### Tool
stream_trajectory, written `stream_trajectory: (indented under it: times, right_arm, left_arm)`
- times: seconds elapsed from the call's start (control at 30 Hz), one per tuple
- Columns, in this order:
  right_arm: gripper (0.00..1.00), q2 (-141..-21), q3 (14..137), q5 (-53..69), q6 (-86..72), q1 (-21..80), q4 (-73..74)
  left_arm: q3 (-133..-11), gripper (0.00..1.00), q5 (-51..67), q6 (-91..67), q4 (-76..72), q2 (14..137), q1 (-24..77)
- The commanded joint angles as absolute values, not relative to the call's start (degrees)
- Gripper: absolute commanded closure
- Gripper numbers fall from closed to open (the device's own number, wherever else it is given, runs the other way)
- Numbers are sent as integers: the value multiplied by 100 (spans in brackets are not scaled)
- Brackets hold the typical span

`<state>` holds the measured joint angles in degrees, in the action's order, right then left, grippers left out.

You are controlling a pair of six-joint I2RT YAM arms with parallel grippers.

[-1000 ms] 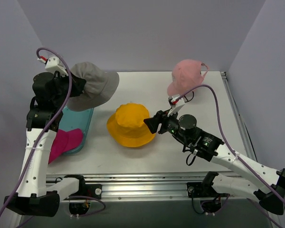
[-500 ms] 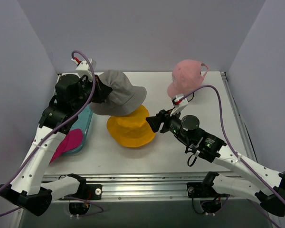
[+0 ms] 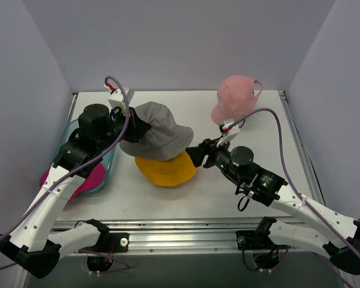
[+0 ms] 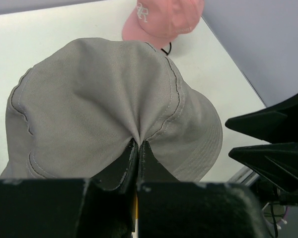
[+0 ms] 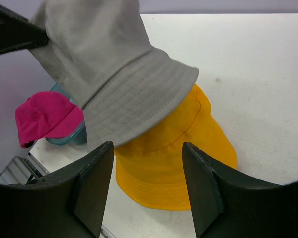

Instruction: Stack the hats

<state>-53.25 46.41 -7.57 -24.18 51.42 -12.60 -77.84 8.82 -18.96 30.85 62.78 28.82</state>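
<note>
Over the last second the left arm has swung the grey bucket hat (image 3: 161, 133) from above the left side of the desk (image 3: 192, 108) across to the middle, so that it now hangs over the yellow bucket hat (image 3: 168, 172); the right arm has hardly shifted.

Nearest the arm bases, the right arm reaches in from the near right corner. The right pincer (image 5: 148, 146) stands with its fingers apart and nothing between them, pointing at the yellow bucket hat from just beside its right brim.

The yellow bucket hat lies flat on the middle of the desk, crown up. From above only its near brim shows, because the grey one covers the rest.

To its left, the magenta baseball cap (image 3: 91, 178) lies at the near end of a teal tray (image 3: 107, 165) along the desk's left edge, with the left forearm crossing above it.

A little farther back, the left pincer (image 4: 138, 145) is clamped together on a pinch of the grey hat's crown, and the cloth puckers into folds where the tips meet. The hat hangs tilted, its brim lower on the right. Whether that brim already touches the yellow crown cannot be told.

Farthest away, at the far right of the desk, the light pink baseball cap (image 3: 234, 96) sits raised off the surface, well apart from the other hats.
</note>
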Motion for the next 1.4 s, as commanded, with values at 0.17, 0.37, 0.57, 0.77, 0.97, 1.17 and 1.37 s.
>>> stream_trajectory:
  times: [0.17, 0.37, 0.57, 0.77, 0.97, 1.17, 1.37]
  right_arm:
    - [47, -4975, 4579, -1046, -2426, 5168, -1441]
    - [47, -4966, 4605, -1081, -2435, 5168, -1398]
    - [47, -4948, 4597, -1160, -2435, 5159, -1371]
    - [47, -5018, 4614, -1274, -2566, 5159, -1345]
    - [47, -5229, 4825, -1440, -2873, 5142, -1205]
    - [50, -5501, 5212, -1530, -3497, 4949, -1002]
    - [54, -5336, 4617, -872, -4252, 4168, -1441]
  left_arm:
    - [-7682, 98, 528, -1670, 3015, 6337, 3533]
    - [-7524, 96, 519, -1661, 3032, 6346, 3744]
    - [-7216, 92, 299, -1635, 2989, 6302, 3841]
    - [-7119, 74, 703, -1617, 2927, 6258, 3850]
    - [-7434, 47, 756, -1775, 2856, 6214, 3850]
    - [-7848, 33, 239, -2047, 2987, 6258, 3841]
    - [-7998, 26, -317, -2600, 3067, 6389, 3517]
